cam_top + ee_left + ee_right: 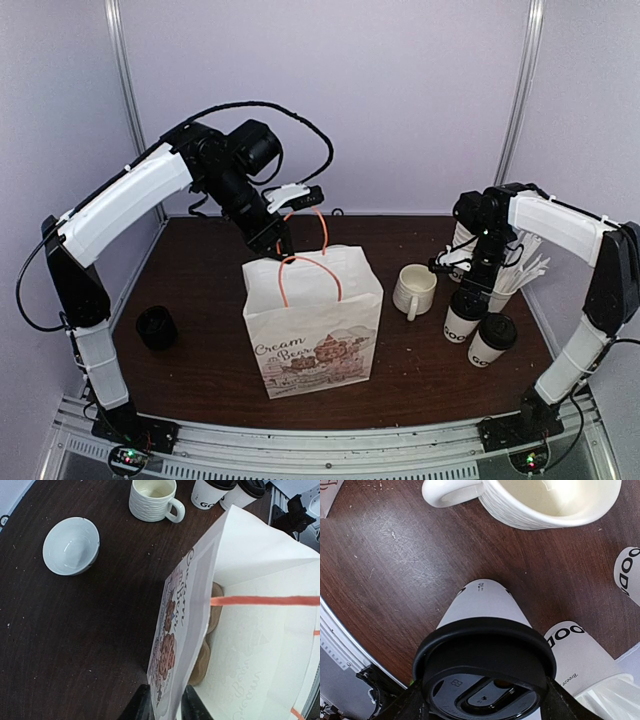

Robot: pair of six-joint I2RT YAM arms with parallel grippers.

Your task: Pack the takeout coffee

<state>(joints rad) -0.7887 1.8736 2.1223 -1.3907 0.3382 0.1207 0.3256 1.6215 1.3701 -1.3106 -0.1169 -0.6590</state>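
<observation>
One takeout coffee cup (485, 612), white with a black lid, stands upright on the table. My right gripper (485, 707) is down over it, its fingers against both sides of the lid. From above, this cup (461, 320) is under the right gripper (470, 287), and a second lidded cup (491, 343) stands beside it. The white paper bag (312, 320) with orange handles stands open mid-table. My left gripper (167, 707) is part open at the bag's wall (195, 595) near the rim. Both cups (212, 491) show beyond the bag.
A white ribbed mug (413, 290) stands left of the cups. A white bowl (70, 545) sits further back. Something brown (214, 622) lies inside the bag. Other lettered paper cups (582, 652) lie right of the held cup. A black round object (156, 327) sits at the left.
</observation>
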